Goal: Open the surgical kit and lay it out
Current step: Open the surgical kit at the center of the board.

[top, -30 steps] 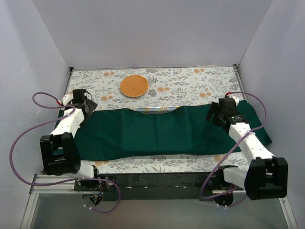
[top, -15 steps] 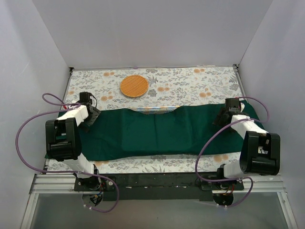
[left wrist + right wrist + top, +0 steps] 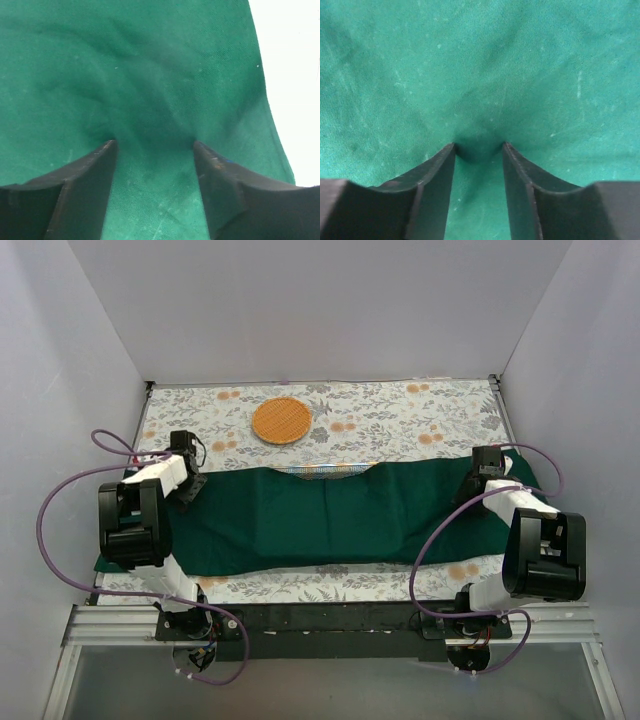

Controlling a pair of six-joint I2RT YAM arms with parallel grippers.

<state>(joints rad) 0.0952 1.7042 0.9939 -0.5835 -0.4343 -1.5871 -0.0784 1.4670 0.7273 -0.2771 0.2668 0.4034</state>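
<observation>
The surgical kit's dark green cloth wrap [image 3: 330,515] lies spread in a wide band across the table. A thin pale strip of the tray [image 3: 330,470] peeks out at its far edge; the instruments are hidden. My left gripper [image 3: 186,480] is pressed down on the cloth's left part. In the left wrist view its jaws [image 3: 155,142] stand apart with flat cloth [image 3: 150,75] between the tips. My right gripper [image 3: 480,480] presses on the right part. Its jaws [image 3: 479,145] are closer together, with a small pucker of cloth [image 3: 480,90] between them.
A round woven orange basket [image 3: 281,421] sits on the floral table cover [image 3: 400,415] behind the cloth. White walls close in the back and both sides. Purple cables loop beside both arms.
Both arms have folded down and set their grippers onto the cloth's left and right parts. Both pairs of jaws have narrowed from wide open, the right more than the left.
</observation>
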